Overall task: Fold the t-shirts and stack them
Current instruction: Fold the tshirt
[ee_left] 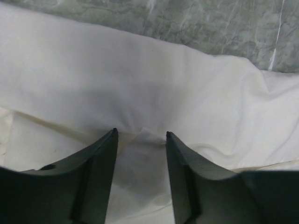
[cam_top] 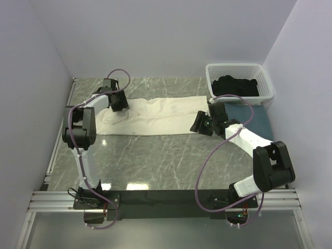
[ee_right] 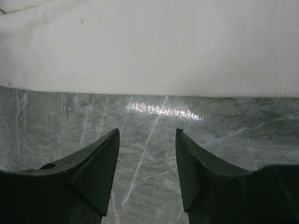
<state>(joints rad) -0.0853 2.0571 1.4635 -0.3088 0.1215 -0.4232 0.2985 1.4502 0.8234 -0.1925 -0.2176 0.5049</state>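
A white t-shirt (cam_top: 155,116) lies folded into a long band across the far middle of the marble table. My left gripper (cam_top: 118,104) is down on its left end. In the left wrist view the left gripper (ee_left: 141,135) stands open, with a raised ridge of white cloth (ee_left: 140,84) between the fingertips. My right gripper (cam_top: 199,124) is at the shirt's right end. In the right wrist view the right gripper (ee_right: 147,133) is open and empty over bare marble, just short of the shirt's hem (ee_right: 149,56).
A white basket (cam_top: 215,72) with dark clothes (cam_top: 236,85) stands at the back right. A folded dark teal shirt (cam_top: 257,118) lies in front of it, partly under the right arm. Walls close in on both sides.
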